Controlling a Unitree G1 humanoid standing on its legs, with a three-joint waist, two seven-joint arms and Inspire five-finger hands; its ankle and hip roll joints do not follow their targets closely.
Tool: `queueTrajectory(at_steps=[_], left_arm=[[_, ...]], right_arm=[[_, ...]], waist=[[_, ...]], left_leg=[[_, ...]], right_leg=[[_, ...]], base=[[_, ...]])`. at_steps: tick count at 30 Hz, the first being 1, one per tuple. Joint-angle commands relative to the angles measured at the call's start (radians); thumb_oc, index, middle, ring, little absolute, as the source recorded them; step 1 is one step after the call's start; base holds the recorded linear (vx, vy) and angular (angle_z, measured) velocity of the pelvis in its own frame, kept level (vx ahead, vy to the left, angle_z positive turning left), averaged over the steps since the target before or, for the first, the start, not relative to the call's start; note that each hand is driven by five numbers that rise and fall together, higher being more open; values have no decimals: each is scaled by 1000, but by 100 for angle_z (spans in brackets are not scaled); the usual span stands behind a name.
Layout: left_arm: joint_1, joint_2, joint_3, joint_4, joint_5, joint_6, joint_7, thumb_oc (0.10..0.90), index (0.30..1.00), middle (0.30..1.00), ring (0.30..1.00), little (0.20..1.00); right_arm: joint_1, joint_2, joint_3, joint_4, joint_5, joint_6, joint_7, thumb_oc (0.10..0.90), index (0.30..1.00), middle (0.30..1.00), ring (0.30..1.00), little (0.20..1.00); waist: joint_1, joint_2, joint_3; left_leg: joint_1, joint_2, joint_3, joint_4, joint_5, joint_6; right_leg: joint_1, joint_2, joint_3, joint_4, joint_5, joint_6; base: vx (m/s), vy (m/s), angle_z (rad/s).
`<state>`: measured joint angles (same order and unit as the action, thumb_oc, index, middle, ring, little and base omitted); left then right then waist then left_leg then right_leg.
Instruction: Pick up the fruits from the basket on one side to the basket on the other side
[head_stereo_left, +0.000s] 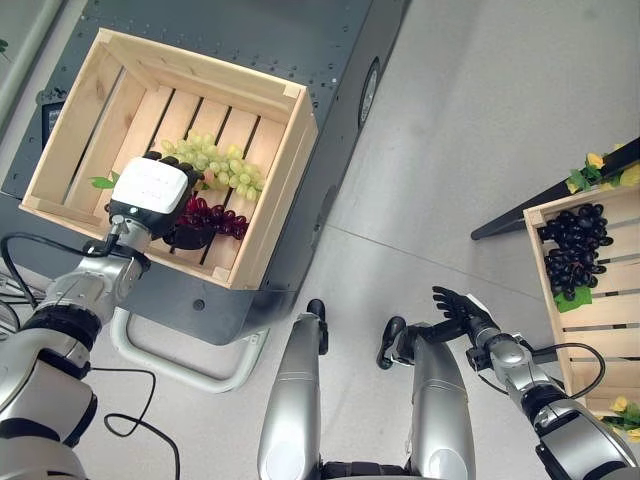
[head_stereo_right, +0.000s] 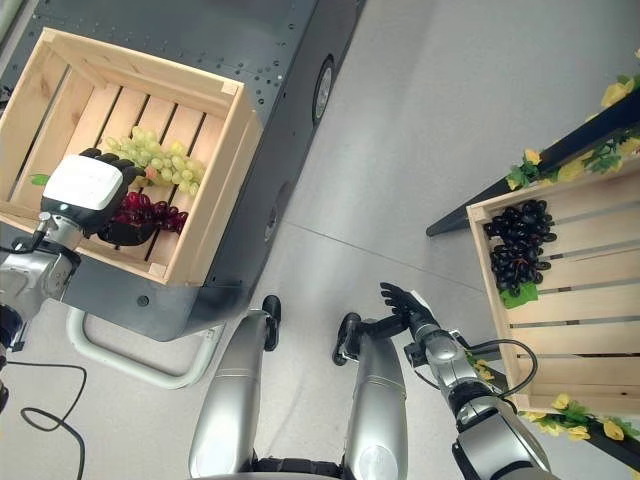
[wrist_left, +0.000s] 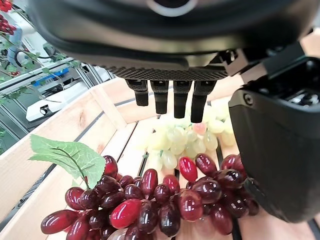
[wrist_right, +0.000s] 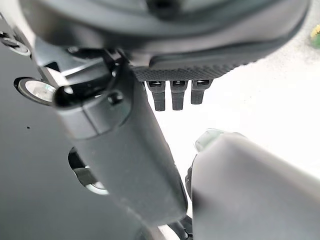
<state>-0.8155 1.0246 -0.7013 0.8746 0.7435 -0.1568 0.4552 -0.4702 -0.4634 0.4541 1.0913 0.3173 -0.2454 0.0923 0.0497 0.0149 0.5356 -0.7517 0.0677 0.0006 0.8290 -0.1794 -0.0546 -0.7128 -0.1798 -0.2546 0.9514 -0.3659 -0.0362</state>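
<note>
Your red grapes (wrist_left: 150, 205) lie on the slats of the left crate (head_stereo_left: 270, 215), close to the green grapes (head_stereo_left: 215, 163) farther in, a loose leaf (wrist_left: 67, 155) beside them. The left robot hand (head_stereo_left: 150, 195) hovers right above the red bunch, fingers (wrist_left: 172, 97) straight, gripping nothing. Crate walls hem it on all sides (open only upward). Right crate (head_stereo_left: 600, 310) w/ black grapes (head_stereo_left: 575, 250) sits well apart across bare floor (head_stereo_left: 480, 110). Right robot hand (head_stereo_left: 462, 315) hangs open, fingers spread, beside that crate.

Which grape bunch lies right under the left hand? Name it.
The red grapes, directly below the left hand; the green grapes lie just beyond, the black grapes in the other crate.
</note>
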Motion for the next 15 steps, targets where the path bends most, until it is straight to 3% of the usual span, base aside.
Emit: queueTrajectory(at_steps=[1,6,15], left_arm=[[-100,173,51,-47,4,81,-20,800,900,900,900,900],[-126,180,36,-55,-4,94,-86,800,900,900,900,900],[-158,176,-6,-56,-30,14,-216,800,900,900,900,900]], right_arm=[[31,-50,-7,-53,-19,-42,27,800,900,900,900,900],[28,-40,2,-68,-10,-40,24,800,900,900,900,900],[31,-29,0,-88,-16,-44,7,800,900,900,900,900]], waist=[[12,-10,-16],[22,-24,-16],[28,-39,-16]], left_leg=[[54,-45,81,-58,-32,84],[38,-47,72,-64,-30,82],[21,-48,66,-78,-31,84]], right_leg=[[99,26,-13,-50,18,-24],[84,27,-19,-52,24,-18],[55,19,-29,-56,36,-5]], base=[[0,0,0],[17,-1,6],[12,-4,4]])
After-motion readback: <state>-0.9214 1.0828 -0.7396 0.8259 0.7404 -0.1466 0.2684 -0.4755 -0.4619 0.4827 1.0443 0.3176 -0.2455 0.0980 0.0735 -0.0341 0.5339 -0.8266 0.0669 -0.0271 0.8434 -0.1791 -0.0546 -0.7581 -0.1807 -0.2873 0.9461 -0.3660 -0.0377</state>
